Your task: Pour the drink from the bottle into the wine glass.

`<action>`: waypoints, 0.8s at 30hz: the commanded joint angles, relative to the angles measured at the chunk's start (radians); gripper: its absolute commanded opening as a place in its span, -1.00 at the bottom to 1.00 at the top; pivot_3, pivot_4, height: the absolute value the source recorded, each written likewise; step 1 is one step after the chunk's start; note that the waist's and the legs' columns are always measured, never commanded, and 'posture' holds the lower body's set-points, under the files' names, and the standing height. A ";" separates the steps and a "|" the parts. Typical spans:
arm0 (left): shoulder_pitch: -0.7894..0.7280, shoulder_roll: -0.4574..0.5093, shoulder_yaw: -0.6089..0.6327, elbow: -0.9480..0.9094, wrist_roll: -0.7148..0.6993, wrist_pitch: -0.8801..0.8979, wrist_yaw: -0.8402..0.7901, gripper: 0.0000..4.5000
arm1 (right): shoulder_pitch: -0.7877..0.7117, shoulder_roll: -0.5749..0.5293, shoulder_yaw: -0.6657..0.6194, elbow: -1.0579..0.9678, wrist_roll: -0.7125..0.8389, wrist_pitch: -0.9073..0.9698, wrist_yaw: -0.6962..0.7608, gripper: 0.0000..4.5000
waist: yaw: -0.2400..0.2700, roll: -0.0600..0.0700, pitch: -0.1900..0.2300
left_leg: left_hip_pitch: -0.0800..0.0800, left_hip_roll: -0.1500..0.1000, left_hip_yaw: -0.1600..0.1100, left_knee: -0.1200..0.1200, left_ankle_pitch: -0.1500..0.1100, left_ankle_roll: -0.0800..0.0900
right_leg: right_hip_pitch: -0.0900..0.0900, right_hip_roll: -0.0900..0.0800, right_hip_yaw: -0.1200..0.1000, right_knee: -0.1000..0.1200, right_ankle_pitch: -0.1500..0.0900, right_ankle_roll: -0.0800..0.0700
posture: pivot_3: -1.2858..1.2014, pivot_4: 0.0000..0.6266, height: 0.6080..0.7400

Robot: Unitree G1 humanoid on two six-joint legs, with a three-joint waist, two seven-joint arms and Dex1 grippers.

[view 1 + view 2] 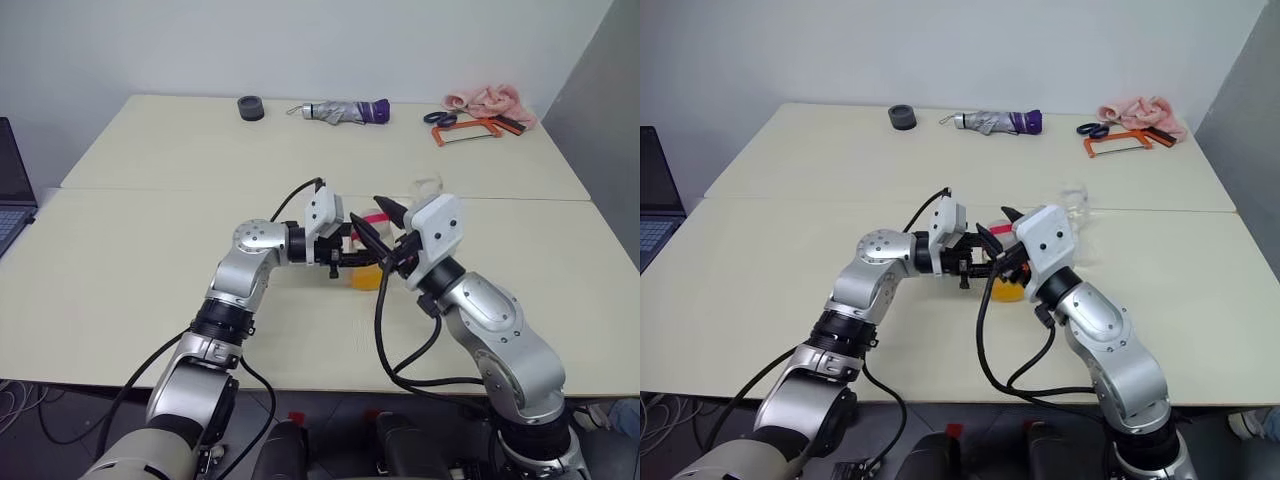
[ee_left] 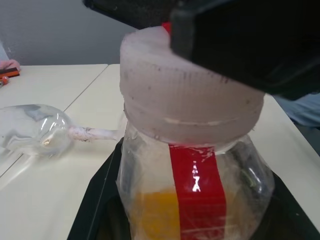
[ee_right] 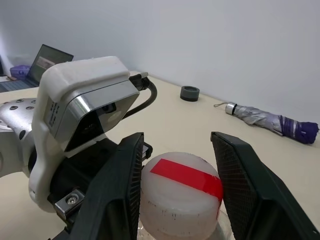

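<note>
Pale cream tabletop (image 1: 150, 260) fills the head views, a grey wall behind. At its middle the left hand (image 1: 352, 257), fingers half open, clamps the bottle (image 1: 366, 272) upright, orange drink (image 1: 365, 277) low inside. The right hand (image 1: 385, 225) straddles the cap. The wine glass (image 1: 1076, 203) is just beyond.

Left wrist view: the bottle's red label stripe carries no readable writing; the glass lies on its side beyond.

Right wrist view: the right fingers (image 3: 120, 192) flank the red-and-white cap (image 3: 180, 197), half open, gripping it. Likely step: unscrewing. Turn the cap while the left holds the bottle steady.
</note>
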 commanded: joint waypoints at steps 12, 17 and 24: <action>-0.038 0.052 0.023 -0.114 -0.074 0.059 -0.089 -0.19 | -0.219 -0.327 -0.101 0.312 0.345 -0.072 0.720 -0.20 | -0.001 0.000 0.000 | 0.001 0.000 0.000 0.000 0.000 0.000 | 0.001 0.000 -0.001 0.000 0.000 0.000 | 0.03 -0.52 1.00; -0.035 0.052 0.033 -0.125 -0.078 0.069 -0.075 -0.19 | -0.259 -0.355 -0.125 0.358 0.367 -0.069 0.746 -0.04 | 0.000 0.000 0.000 | 0.000 0.000 0.000 0.000 0.000 0.000 | 0.001 0.000 -0.001 0.000 0.000 0.000 | 0.03 -0.52 1.00; -0.011 0.057 0.031 -0.143 -0.081 0.077 -0.059 -0.19 | -0.168 -0.333 -0.262 0.172 0.437 -0.018 0.561 1.00 | 0.001 0.000 0.000 | 0.000 0.000 0.000 0.000 0.000 0.000 | 0.000 0.000 0.000 0.000 0.000 0.000 | 0.03 -0.52 1.00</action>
